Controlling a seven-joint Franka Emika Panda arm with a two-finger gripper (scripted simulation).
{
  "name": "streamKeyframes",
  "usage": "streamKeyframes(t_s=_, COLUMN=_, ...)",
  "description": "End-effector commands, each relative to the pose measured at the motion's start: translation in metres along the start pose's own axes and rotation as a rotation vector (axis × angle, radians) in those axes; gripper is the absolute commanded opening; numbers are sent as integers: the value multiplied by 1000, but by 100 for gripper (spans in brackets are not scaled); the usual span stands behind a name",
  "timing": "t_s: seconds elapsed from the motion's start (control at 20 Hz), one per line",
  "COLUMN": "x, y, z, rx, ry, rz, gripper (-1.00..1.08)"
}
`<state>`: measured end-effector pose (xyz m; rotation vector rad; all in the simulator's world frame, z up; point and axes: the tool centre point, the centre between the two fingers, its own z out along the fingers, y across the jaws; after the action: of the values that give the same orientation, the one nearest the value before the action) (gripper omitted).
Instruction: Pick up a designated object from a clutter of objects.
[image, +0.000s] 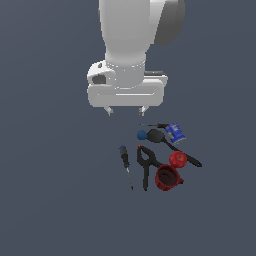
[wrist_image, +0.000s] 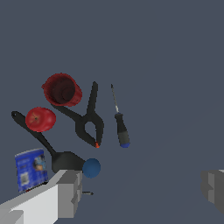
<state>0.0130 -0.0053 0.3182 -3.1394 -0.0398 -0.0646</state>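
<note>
I see my gripper (image: 126, 110) hovering with fingers spread wide, the screwdriver (image: 125, 165) lying at its 6 o'clock, untouched.

A dark slate-blue surface (image: 50, 200) was shown. The screwdriver (image: 125, 165) was coloured black at the handle, blue at its end, grey along the shaft. The clamp (image: 145, 165) was black, red-tipped. The mug (image: 166, 178) and apple (image: 178, 159) were red; the can (image: 175, 133) blue with white print. The end effector (image: 126, 111) was white.
</note>
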Motion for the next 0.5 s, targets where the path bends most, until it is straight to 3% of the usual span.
streamKeyframes(t_s=0.0, x=0, y=0, z=0, rx=0, ry=0, rz=0, gripper=100)
streamKeyframes(t_s=0.45, x=10, y=-4, z=-19, rx=25, ry=45, rz=15, gripper=100)
